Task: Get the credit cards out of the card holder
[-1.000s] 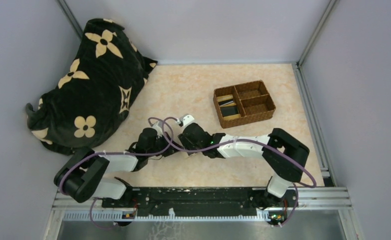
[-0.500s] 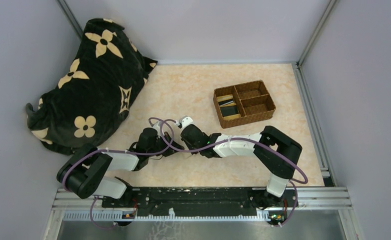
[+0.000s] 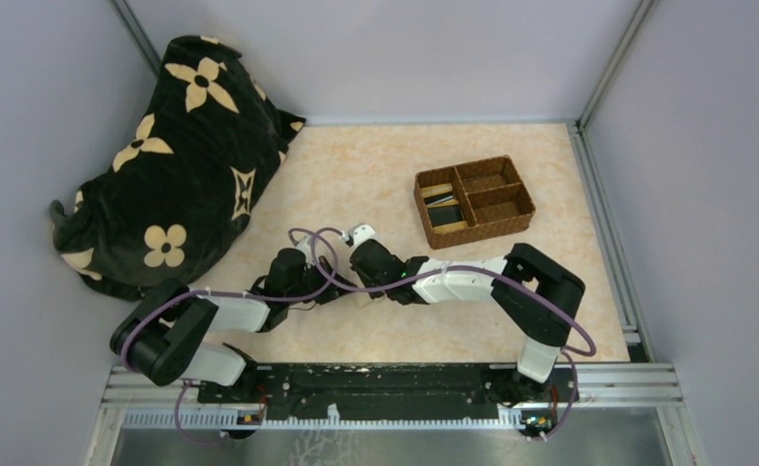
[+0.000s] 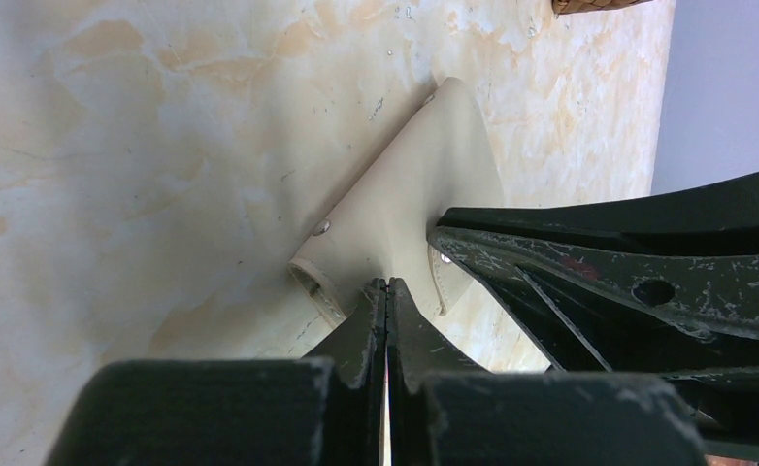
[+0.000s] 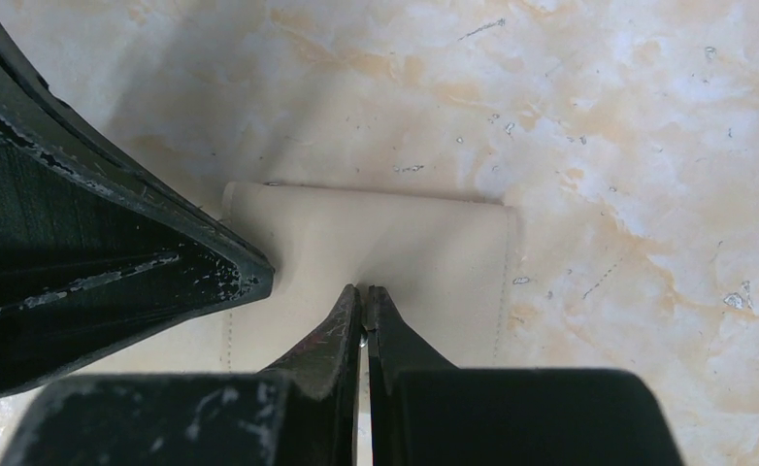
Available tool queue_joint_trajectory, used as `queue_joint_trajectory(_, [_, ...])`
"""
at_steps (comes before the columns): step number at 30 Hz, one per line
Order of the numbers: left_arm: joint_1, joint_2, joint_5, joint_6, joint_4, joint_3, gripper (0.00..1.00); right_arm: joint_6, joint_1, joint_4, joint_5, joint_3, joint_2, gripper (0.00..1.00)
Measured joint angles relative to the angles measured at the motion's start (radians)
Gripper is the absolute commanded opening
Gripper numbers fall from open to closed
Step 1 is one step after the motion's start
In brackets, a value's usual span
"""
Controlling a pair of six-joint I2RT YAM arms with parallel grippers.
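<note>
A black bag (image 3: 177, 155) with cream flower shapes lies well to the left of the tray (image 3: 482, 233), against the back corner. The surface (image 3: 376, 175) is pale peach marble.

The left arm reaches from its base toward a spot left of the tray and nearer the bases. There the left end effector (image 4: 386, 286) has its fingers pressed together with only a hairline between them. The tips bite on the near edge of the holder (image 4: 405, 214), whose cream face is tilted up off the surface. Two small metal studs (image 4: 322, 227) show along one side of that face. A corner of the tray peeps in at the top right of the left wrist view, well apart from the holder.

The right end effector (image 5: 361, 291) meets the holder from the tray's side. Its fingers are likewise closed tight, and they pinch a small pucker in the cream face (image 5: 405, 243). The two end effectors sit just beside each other, each one's dark finger showing in the other's wrist view. From above, the arms hide the holder, so its place shows only from the wrists. Whether any card is inside cannot be told.

The tray itself is brown and woven, with several compartments. Cards (image 3: 441, 199) lie in its left compartments, one tan and one dark, too small to read further.
</note>
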Motion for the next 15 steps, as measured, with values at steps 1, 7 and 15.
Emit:
queue_joint_trajectory(1, [0.000, 0.000, 0.000, 0.000, 0.000, 0.000, 0.00, 0.002, -0.002, -0.001, -0.007, -0.002, -0.005, 0.00])
queue_joint_trajectory(7, [-0.002, 0.011, 0.000, -0.005, 0.016, 0.000, 0.00, 0.015, -0.019, -0.004, -0.096, -0.063, -0.102, 0.00])
queue_joint_trajectory(15, [-0.002, 0.037, 0.002, -0.014, 0.054, 0.000, 0.00, 0.018, -0.047, -0.029, -0.141, -0.083, -0.197, 0.00])
